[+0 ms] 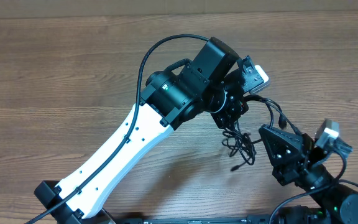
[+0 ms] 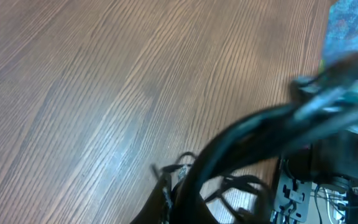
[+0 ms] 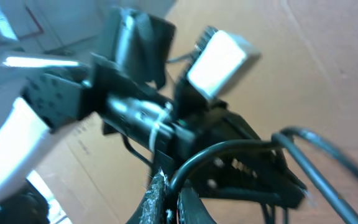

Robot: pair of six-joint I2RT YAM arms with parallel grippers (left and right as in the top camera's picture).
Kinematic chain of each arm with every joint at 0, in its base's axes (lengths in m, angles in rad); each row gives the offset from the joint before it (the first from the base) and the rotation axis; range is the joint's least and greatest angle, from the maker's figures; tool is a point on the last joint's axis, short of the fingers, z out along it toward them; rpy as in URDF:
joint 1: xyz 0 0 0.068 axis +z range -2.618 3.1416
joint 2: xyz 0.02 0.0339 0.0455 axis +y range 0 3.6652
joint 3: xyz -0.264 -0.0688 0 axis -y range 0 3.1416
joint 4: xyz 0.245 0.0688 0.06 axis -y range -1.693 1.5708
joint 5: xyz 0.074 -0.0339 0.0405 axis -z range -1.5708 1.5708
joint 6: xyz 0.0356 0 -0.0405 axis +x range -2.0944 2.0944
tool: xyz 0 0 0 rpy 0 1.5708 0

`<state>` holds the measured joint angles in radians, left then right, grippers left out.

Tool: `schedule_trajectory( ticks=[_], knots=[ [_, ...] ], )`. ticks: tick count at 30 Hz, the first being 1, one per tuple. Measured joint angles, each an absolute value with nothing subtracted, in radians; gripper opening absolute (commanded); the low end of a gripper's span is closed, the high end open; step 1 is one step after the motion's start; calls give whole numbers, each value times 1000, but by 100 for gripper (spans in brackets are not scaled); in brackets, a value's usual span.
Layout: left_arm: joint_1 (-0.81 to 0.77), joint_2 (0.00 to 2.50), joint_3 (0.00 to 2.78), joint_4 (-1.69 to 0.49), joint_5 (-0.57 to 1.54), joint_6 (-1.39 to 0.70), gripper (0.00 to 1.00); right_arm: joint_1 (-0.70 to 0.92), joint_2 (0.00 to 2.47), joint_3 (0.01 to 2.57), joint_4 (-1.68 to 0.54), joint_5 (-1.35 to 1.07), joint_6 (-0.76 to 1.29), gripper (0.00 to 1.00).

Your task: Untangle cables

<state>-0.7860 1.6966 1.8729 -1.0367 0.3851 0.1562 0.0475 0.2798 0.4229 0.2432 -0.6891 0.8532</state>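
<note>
The thin black flexible cables (image 1: 240, 148) are being held as one small tangled bunch over the brown wood-grain tabletop (image 1: 73, 74). The bunch is toward the tabletop's right side, near the edge where the arm bases are mounted. It is being gripped from above by the left gripper (image 1: 227, 119), whose jaws are closed on the upper strands, while loops and a plug end are dangling below. Whether the lowest loops are touching the wood cannot be told.

One strand is being led out toward the right gripper (image 1: 265, 130), which is positioned just beside the bunch. In the right wrist view its closed fingers (image 3: 157, 199) are being shown with a black strand arching out from between them, so a single cable is judged to be pinched there. In the blurred left wrist view, loops (image 2: 180, 169) are being shown crossing one another.

The task is judged to be at an early stage. One strand is being drawn aside, but no cable is lying separately on the tabletop and the knot is not yet opened.
</note>
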Motion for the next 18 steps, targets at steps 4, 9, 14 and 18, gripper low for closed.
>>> schedule_trajectory(
  ticks=[4,9,14,18],
  knots=[
    [-790,1697,1873,-1059,376,157,4,47,280,422,278,-649,970,4],
    [-794,1697,1873,-1097,356,164,4,47,280,422,287,-565,1119,4],
    [-796,1697,1875,-1148,354,207,4,48,281,422,287,-422,1247,4],
    [-797,1697,1877,-1200,362,269,4,49,281,422,257,-288,1282,4]
  ],
)
